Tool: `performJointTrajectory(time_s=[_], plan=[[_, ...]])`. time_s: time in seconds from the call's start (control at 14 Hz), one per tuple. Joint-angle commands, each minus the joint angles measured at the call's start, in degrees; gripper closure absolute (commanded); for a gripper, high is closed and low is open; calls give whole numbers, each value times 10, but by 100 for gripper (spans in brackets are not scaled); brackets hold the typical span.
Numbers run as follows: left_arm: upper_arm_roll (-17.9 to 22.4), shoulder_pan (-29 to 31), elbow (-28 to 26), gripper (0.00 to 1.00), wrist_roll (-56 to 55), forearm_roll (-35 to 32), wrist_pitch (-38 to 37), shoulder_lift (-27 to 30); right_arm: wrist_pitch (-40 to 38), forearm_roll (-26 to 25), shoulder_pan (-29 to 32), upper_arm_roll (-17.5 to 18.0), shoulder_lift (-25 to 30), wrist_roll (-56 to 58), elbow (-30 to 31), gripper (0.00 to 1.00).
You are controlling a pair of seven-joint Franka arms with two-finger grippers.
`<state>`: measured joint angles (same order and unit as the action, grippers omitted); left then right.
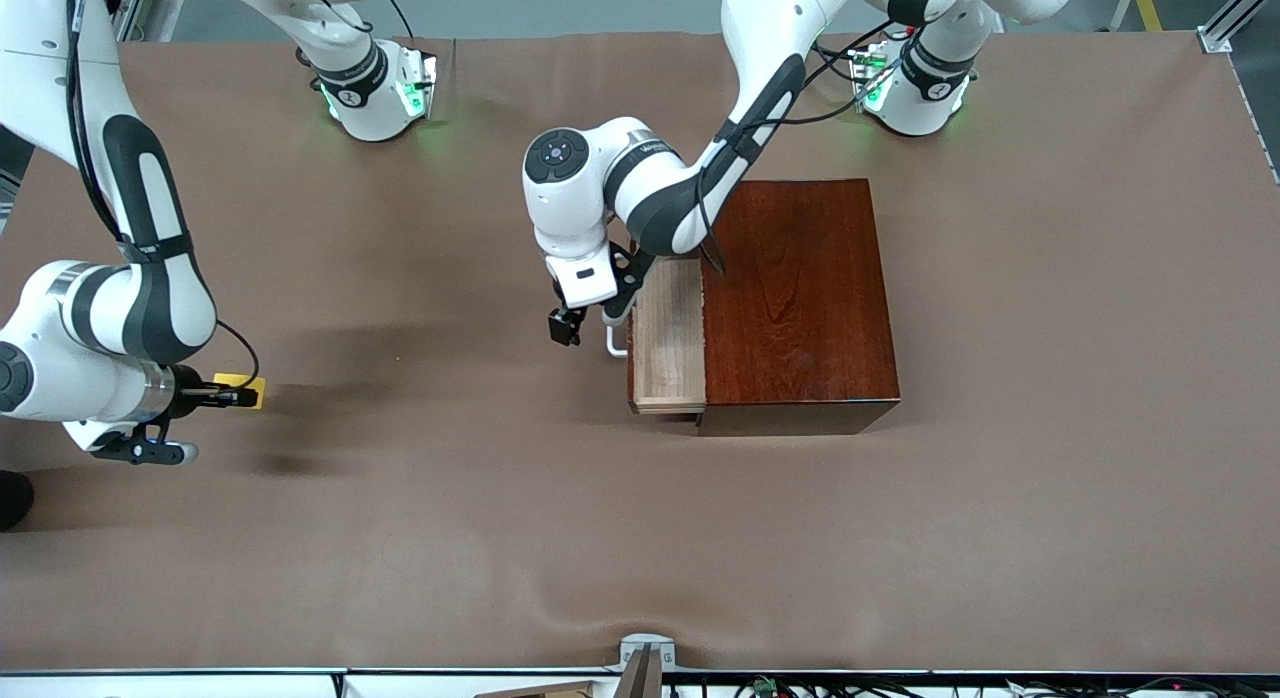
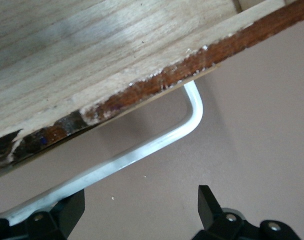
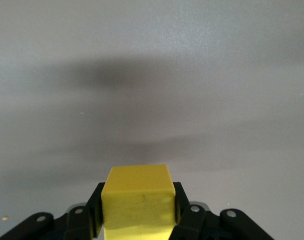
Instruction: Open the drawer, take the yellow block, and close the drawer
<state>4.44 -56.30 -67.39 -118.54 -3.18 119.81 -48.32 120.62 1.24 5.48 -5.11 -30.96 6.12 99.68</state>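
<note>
Gripping the yellow block (image 3: 137, 200) between closed fingers, the right gripper (image 1: 238, 393) hovers well apart from the drawer (image 1: 668, 338); the left gripper (image 1: 580, 320), fingers spread, sits at its handle (image 2: 141, 150).

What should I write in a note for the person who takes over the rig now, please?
Right gripper: shut on the yellow block, over the cloth at the right arm's end of the table.
Left gripper: open, at the white handle of the drawer.
Drawer: partly pulled out of the wooden box, tray looks empty.
Done: drawer opened, block taken.
Left: push the drawer shut.
</note>
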Motion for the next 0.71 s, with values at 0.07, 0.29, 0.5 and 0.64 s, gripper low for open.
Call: performJointTrajectory(time_s=[0.07, 0.29, 0.5, 0.64], plan=[[20, -1, -1, 0, -2, -24, -55, 4, 52, -9, 12, 11, 11, 12, 52, 100], [21, -1, -6, 0, -3, -31, -84, 4, 68, -9, 12, 11, 7, 12, 65, 100], [21, 0, -6, 0, -6, -34, -112, 4, 96, -9, 14, 12, 5, 12, 85, 100], [23, 0, -7, 0, -7, -34, -121, 4, 123, -9, 14, 12, 5, 12, 102, 100]])
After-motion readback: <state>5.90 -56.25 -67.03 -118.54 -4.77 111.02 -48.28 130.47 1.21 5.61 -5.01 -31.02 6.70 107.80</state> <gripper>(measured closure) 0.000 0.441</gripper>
